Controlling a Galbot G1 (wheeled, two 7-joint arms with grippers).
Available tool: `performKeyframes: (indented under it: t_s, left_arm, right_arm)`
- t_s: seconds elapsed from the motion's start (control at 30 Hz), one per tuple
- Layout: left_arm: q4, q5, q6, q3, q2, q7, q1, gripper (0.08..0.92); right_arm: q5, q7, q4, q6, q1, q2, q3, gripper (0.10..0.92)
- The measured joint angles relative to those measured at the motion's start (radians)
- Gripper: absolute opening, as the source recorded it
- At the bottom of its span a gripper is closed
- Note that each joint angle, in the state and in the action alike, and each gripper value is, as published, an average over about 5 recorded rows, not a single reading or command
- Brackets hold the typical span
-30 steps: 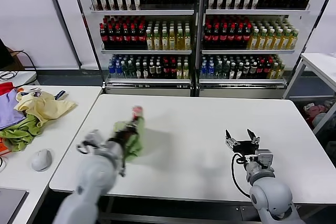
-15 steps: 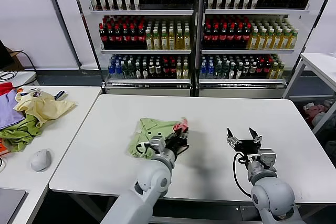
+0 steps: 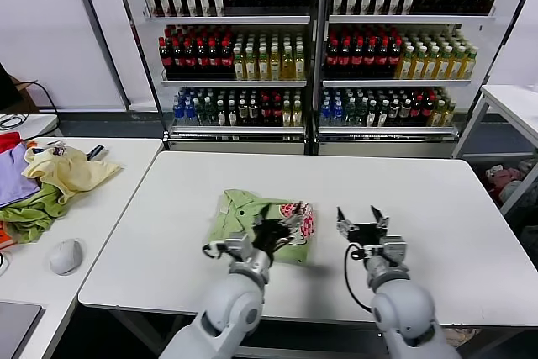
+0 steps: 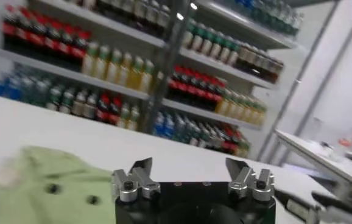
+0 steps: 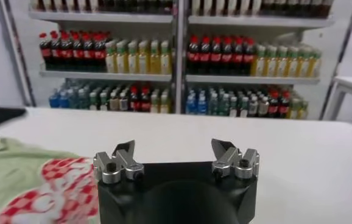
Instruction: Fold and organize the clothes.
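Green shirt (image 3: 262, 223) flat on white table (image 3: 437, 199), roughly folded, long axis across the table edge-parallel; red-and-white print at the end toward right gripper (image 3: 360, 226). Left gripper (image 3: 273, 229) directly over shirt's near middle, jaws spread, nothing held. Right gripper just beside the print end, jaws spread, empty. Left nearer; right probably next for that edge.

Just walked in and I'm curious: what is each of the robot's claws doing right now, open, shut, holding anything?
Left gripper: open, over the green shirt, holding nothing.
Right gripper: open and empty, beside the shirt.
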Motion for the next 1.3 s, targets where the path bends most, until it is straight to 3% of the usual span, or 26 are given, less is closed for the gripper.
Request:
performKeyframes:
  t_s: [0.27,0.6,1.3]
  left_arm:
    - [-0.076,0.043,-0.062,-0.15,0.079,-0.01,0.121,0.823]
    - [-0.131,0.095,-0.102,-0.252,0.107,-0.012,0.227,0.823]
    - [-0.164,0.166,-0.117,-0.274,0.102,-0.011,0.298,0.823]
  right_arm:
    - [-0.028,0.033,-0.129,0.009,0.06,0.093,-0.102,0.823]
    - [-0.034,0.075,-0.264,-0.004,0.124,0.16,-0.156,0.811]
    - [-0.03,0.02,-0.382,0.014,0.255,0.051,-0.138,0.232]
